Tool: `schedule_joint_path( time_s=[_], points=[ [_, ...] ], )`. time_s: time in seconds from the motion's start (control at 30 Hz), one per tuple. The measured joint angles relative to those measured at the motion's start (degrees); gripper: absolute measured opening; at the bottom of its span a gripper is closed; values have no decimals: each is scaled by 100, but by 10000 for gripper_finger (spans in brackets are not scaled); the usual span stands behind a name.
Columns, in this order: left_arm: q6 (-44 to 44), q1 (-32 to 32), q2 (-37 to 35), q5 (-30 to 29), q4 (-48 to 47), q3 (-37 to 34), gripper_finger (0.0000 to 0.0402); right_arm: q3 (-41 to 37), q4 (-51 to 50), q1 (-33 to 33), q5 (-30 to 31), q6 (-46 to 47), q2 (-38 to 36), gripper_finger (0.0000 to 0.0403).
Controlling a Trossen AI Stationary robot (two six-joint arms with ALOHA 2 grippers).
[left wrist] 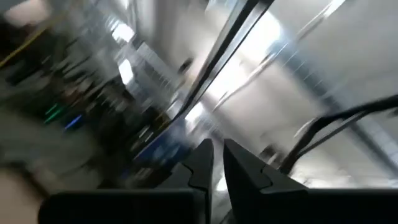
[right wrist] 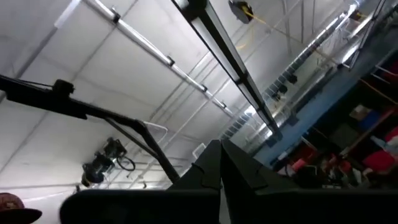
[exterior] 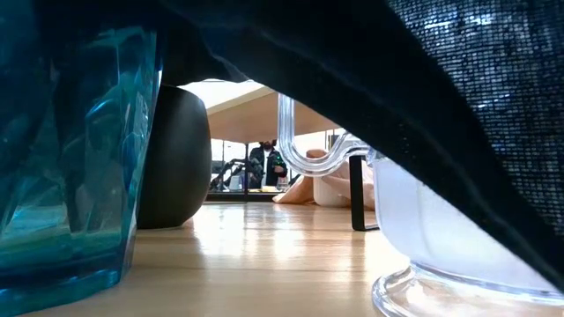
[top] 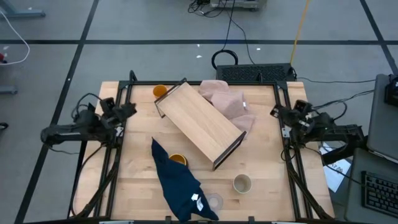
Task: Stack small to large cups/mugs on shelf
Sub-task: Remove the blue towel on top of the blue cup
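Surface (top: 134, 186): wood, framed. Shelf (top: 199, 122) standing diagonal mid-surface, upright. Pinkish cloth (top: 227, 99) just behind shelf, dark blue cloth (top: 180, 183) draped in front.

Step in hand, by judgement: nothing begun. First job likely clearing blue cloth off cups, then nesting small into large. Best done w/ slow lift, since cups under fabric could tip.

Cups seen from above: 4. Small orange (top: 160, 91) at far corner, orange-yellow mug (top: 178, 159) touching blue cloth, beige cup (top: 242, 183) alone, clear cup (top: 214, 201) at cloth's edge. Teal tumbler (exterior: 70, 150) only in low view; 6th not located.

Left gripper (top: 129, 109) moving at left edge, nearly clenched, empty. Right gripper (top: 278, 112) at right edge, clenched, empty.
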Motion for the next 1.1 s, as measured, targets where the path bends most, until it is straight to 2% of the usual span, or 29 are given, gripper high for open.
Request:
schedule_joint_path(
  time_s=[0.1,0.23,0.43,0.63,0.83,0.97,1.1],
  points=[
    [-165,0,424,155,-1818,984,37,593,-662,2,-243,-12,446,0],
    [-165,-1,1328,534,-3327,2203,37,1247,-1087,2,-450,-140,1068,0],
    [69,-117,2968,1564,-3623,3606,38,1852,-1303,2,-757,-245,1721,2],
    [173,-601,4557,2301,-4076,4727,46,1901,-1427,2,-797,-132,1853,25],
    [246,-1031,5624,2251,-5102,5954,112,1896,-1429,2,-797,-39,1868,56],
    [144,-1354,6096,1796,-6056,6767,159,1896,-1448,2,-846,-41,1864,71],
    [-122,-1806,6565,1461,-6771,7436,183,1899,-1504,0,-1116,-45,1822,78]
  ],
)
